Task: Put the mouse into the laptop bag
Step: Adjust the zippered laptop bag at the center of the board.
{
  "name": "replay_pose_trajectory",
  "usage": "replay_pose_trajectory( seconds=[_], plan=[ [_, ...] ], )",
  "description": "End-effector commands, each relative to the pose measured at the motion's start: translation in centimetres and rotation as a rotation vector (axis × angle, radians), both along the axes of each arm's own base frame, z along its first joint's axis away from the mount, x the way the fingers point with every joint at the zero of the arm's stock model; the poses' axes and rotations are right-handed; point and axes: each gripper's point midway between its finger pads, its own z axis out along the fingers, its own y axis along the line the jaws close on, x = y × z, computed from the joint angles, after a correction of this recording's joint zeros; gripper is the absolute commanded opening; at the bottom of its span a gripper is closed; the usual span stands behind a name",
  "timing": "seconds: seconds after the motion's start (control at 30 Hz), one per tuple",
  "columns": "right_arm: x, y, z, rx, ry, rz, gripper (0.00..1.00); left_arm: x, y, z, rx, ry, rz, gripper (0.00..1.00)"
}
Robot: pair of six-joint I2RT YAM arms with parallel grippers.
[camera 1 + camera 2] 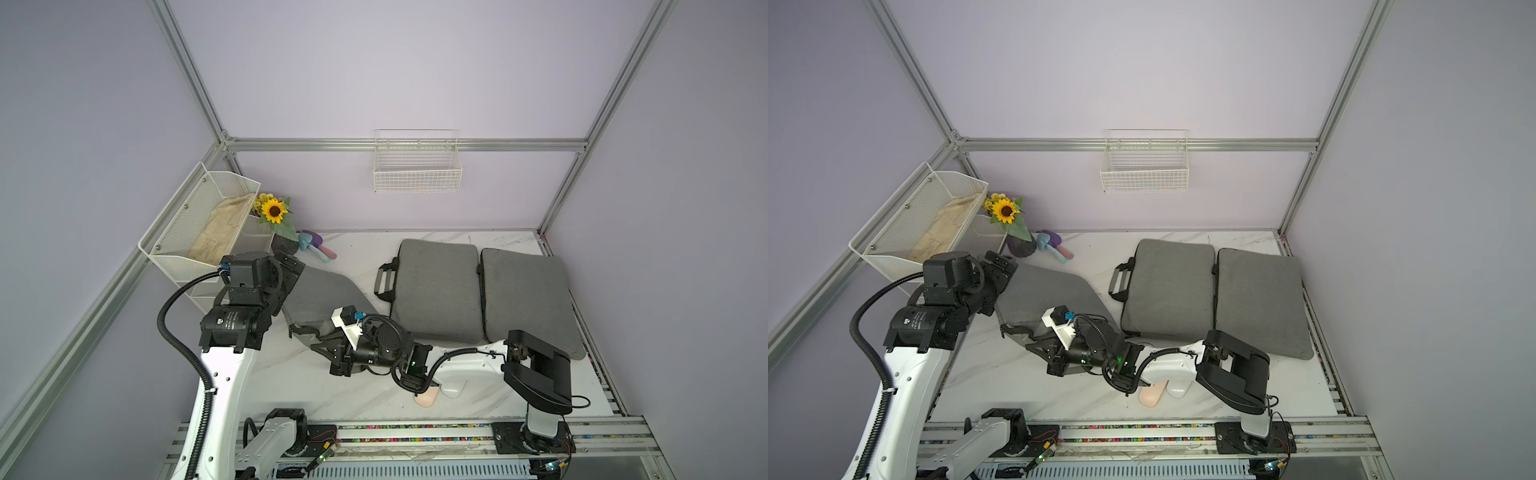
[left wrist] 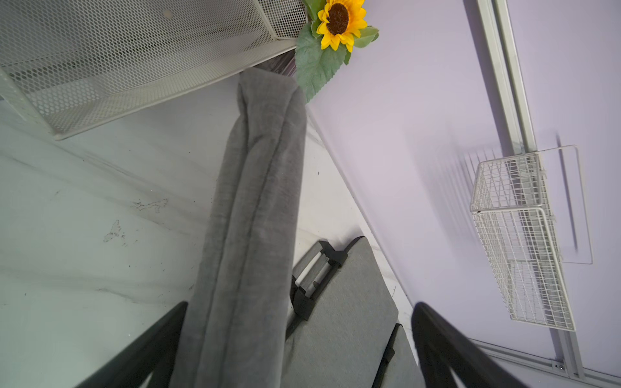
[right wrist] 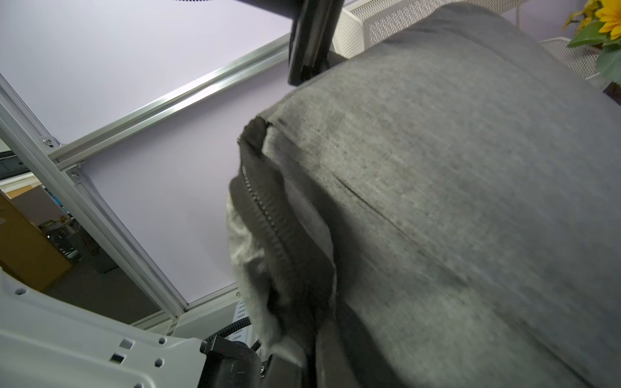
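Our right gripper (image 1: 316, 341) is closed tight on the zipper edge of the grey laptop bag (image 1: 320, 291). In the right wrist view the zipper (image 3: 268, 215) runs down into the closed jaws. Our left gripper (image 1: 293, 266) stands wide open at the bag's far left end. In the left wrist view its fingers (image 2: 144, 346) straddle the padded edge of the bag (image 2: 248, 235) without clamping it.

The bag stretches between the two grippers, its long axis running from far left to near centre of the table (image 1: 299, 386).

The pink mouse (image 1: 1152, 394) lies on the table near the front edge, well apart from the held bag and partly under our right arm. Its long axis runs diagonally, from near left to far right; we cannot tell which end is its front. The white mouse (image 1: 1179, 388) lies just beside it on the right, angled much the same way and partly hidden by the arm.

Two other bags (image 1: 436, 286) lie flat side by side at the back right. A mesh shelf (image 1: 199, 216) and a sunflower (image 1: 273, 210) stand in the back left corner, and a wire basket (image 1: 417, 166) hangs on the back wall.
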Motion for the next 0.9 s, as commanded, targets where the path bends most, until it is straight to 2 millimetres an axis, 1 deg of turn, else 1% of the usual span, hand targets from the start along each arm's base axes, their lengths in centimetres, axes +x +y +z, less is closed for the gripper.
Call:
replay_pose_trajectory(
  seconds=[0.0,0.17,0.23,0.3,0.4,0.43,0.53,0.57,0.63,0.73,0.87],
  plan=[
    [-0.8,0.9,0.4,0.028,0.073,0.048,0.00,-0.8,-0.5,6.8,0.023,-0.181,-0.042,1.00],
    [-0.6,1.0,2.0,0.074,0.093,0.045,0.00,-1.2,0.8,3.5,0.051,-0.089,0.028,1.00],
    [-0.4,1.0,2.4,0.085,0.106,0.036,0.00,-1.5,1.3,3.0,0.065,-0.079,0.055,1.00],
    [0.3,0.9,2.6,0.096,0.137,0.021,0.00,-2.2,2.1,2.8,0.084,-0.067,0.092,1.00],
    [2.9,0.8,2.7,0.117,0.232,0.008,0.00,-3.6,3.3,2.8,0.118,-0.028,0.147,1.00],
    [4.1,0.8,2.5,0.123,0.267,0.006,0.00,-4.3,3.6,2.6,0.127,-0.008,0.161,1.00],
    [6.2,0.9,2.5,0.152,0.307,0.017,0.00,-5.9,4.2,1.3,0.128,0.046,0.189,1.00],
    [6.8,1.1,2.5,0.157,0.311,0.013,0.00,-6.1,4.2,0.7,0.118,0.049,0.188,1.00],
    [7.2,1.3,2.8,0.166,0.310,0.019,0.00,-6.0,4.2,-0.5,0.094,0.056,0.178,1.00],
    [7.4,0.9,3.7,0.180,0.301,0.013,0.00,-5.3,4.8,-2.5,0.045,0.089,0.180,1.00],
    [6.9,0.1,4.4,0.200,0.295,0.027,0.00,-2.4,5.0,-2.7,-0.004,0.031,0.121,1.00]
  ],
)
